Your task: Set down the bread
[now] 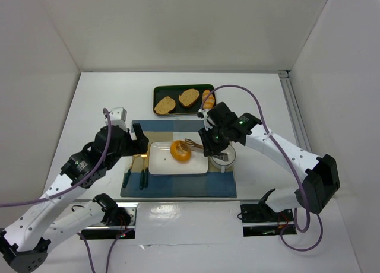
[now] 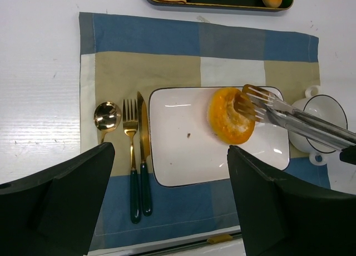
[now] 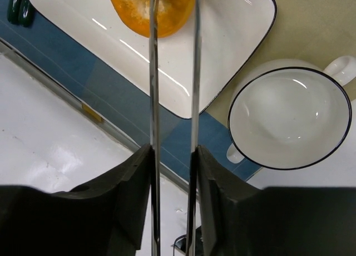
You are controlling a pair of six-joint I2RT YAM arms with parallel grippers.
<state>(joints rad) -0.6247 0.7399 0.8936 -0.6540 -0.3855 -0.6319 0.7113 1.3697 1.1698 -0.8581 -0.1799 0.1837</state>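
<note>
On the plate (image 2: 178,161), the bread (image 2: 225,122) is resting. The right gripper (image 3: 172,156) is clamping tongs (image 2: 292,116), slightly spread, tips straddling the bread's rim. The left gripper (image 2: 171,153) is hovering, jaws apart.

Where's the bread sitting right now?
Top view: the bread lies near the middle of the white plate, on the placemat. The tongs in the right claw reach over it; the white cup stands just right of the plate.

One bread (image 1: 180,151), two toast slices (image 1: 165,105), one tongs (image 2: 289,114) (metal)
</note>
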